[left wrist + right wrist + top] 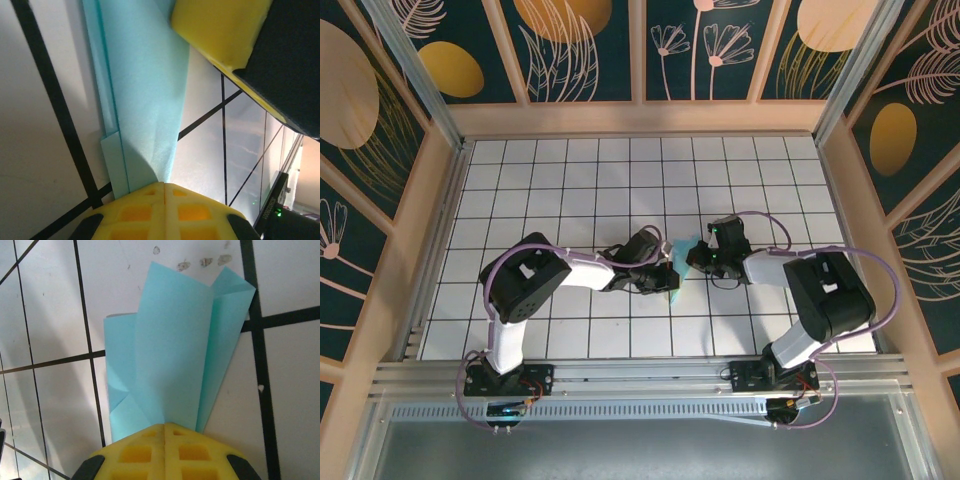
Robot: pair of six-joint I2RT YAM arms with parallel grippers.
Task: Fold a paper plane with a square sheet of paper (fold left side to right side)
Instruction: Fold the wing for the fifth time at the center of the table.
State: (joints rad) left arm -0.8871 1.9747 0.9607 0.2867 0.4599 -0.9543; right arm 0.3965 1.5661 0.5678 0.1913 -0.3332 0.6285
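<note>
Midway across the white gridded counter (570,180), the turquoise paper (175,350), already folded into several narrow layers, is pinched by the left claw (165,186) and right claw (165,425), both closed tight; last folds probably remain

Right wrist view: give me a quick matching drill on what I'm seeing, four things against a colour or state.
Things: 1 folded paper; 2 finger pads; 3 grid lines; 4 right jaws.
Matches: a black; b shut on the paper; c turquoise; d yellow.
Pairs: 1-c, 2-d, 3-a, 4-b.
</note>
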